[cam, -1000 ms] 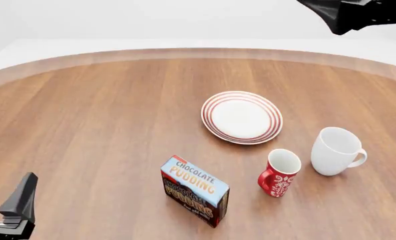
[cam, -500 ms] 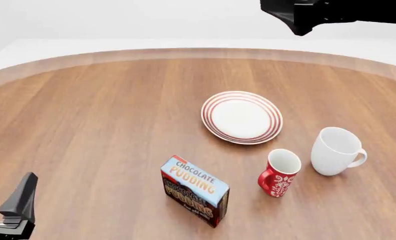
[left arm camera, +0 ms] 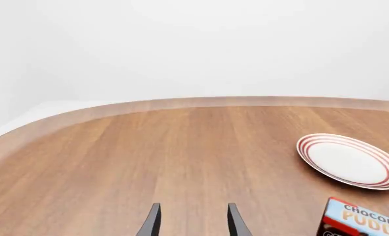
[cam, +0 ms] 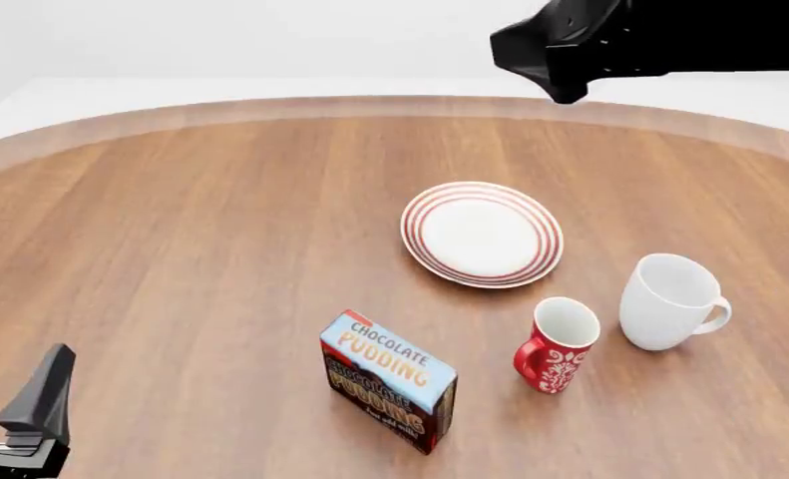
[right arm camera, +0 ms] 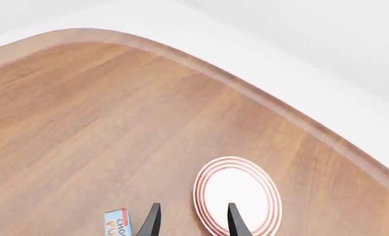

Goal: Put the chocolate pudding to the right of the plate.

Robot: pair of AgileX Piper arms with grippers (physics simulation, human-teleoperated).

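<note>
Front view: chocolate pudding box [cam: 387, 381] stands on the wooden table [cam: 207, 249] at seven o'clock from the red-ringed plate [cam: 482, 234], well apart. A red patterned mug [cam: 554, 345] and a white mug [cam: 668, 301] sit at five o'clock of the plate. The left gripper [left arm camera: 192, 222] and the right gripper [right arm camera: 192, 221] both hold nothing, their fingers parted; the right hangs high above the table.
</note>
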